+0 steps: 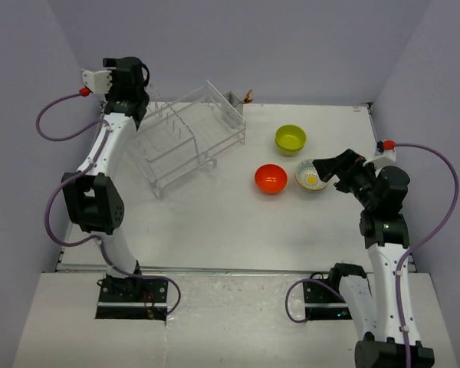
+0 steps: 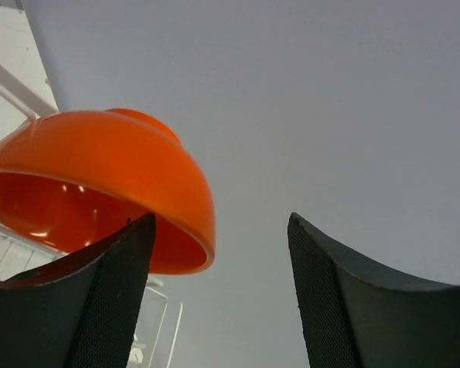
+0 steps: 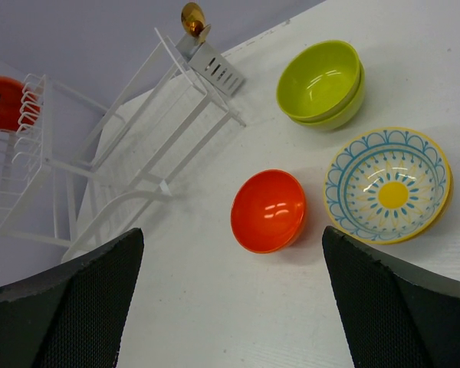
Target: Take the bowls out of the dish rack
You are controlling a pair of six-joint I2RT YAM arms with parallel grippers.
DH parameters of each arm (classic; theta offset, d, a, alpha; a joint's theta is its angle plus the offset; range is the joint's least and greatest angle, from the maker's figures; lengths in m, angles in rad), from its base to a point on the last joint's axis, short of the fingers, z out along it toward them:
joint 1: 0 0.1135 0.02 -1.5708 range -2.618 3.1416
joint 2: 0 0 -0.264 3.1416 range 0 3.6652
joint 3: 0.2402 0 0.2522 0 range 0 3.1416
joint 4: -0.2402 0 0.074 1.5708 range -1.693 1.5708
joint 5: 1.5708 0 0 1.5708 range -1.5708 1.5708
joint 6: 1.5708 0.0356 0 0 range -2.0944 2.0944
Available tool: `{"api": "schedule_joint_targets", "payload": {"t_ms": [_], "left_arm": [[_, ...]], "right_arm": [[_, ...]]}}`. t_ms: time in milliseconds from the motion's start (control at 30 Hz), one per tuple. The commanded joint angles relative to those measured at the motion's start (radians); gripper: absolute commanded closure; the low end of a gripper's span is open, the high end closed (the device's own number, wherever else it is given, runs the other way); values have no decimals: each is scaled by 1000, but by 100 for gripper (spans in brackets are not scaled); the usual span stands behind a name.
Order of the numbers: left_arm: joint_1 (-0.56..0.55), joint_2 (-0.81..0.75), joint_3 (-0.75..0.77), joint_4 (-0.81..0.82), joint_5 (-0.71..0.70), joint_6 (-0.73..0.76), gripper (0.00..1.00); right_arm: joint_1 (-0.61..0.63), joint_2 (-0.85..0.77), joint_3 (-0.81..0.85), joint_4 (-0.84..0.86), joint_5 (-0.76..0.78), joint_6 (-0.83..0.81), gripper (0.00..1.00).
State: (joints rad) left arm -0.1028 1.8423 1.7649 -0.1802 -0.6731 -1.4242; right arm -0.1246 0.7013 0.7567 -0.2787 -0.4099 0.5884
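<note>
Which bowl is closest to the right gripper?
The blue-patterned bowl with the yellow centre; the orange bowl beside it and green bowls lie farther from the right gripper.

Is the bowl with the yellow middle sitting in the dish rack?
No, the patterned bowl sits on the table next to an orange bowl, away from the dish rack.

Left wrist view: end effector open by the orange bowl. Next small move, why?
Probably ease the left end effector toward the glossy orange-red round bowl until its rim sits mid-gap: the fingers are open, and the rim only just pokes past one.
</note>
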Motion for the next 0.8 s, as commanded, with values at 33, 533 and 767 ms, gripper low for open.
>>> {"api": "schedule_joint_targets", "payload": {"t_ms": [33, 533, 767], "left_arm": [[15, 31, 59, 65, -65, 12, 36], [34, 69, 127, -36, -63, -25, 84], [37, 61, 113, -42, -48, -47, 100]], "right_arm": [[-1, -25, -7, 42, -29, -19, 1], [-1, -31, -17, 47, -33, -24, 1], [0, -43, -19, 44, -24, -29, 1]]}}
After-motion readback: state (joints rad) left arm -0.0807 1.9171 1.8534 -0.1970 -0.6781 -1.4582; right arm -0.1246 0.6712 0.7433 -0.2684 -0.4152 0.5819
